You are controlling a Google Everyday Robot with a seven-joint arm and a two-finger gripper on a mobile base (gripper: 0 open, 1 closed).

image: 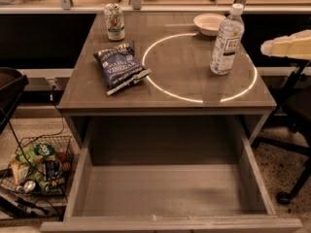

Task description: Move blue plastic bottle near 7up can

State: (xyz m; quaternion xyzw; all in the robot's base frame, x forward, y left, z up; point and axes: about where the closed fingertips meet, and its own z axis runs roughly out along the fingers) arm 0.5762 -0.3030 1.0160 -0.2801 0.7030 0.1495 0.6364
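The gripper (286,46) hovers near the blue plastic bottle (226,40) — 7up can (114,22) well apart.

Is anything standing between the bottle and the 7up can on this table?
Nothing visible lies straight between the bottle and the can. The bowl sits just behind the bottle's end of that line, the chip bag just in front of the can. The claw, apparently the pale shape at the right edge, is off the table.

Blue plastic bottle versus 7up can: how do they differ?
The blue plastic bottle is tall, clear, white-capped, at the right of the table; the 7up can is short, opaque, silver-topped, at its back-left corner. Both stand upright, untouched; the tool hangs beyond the right edge.
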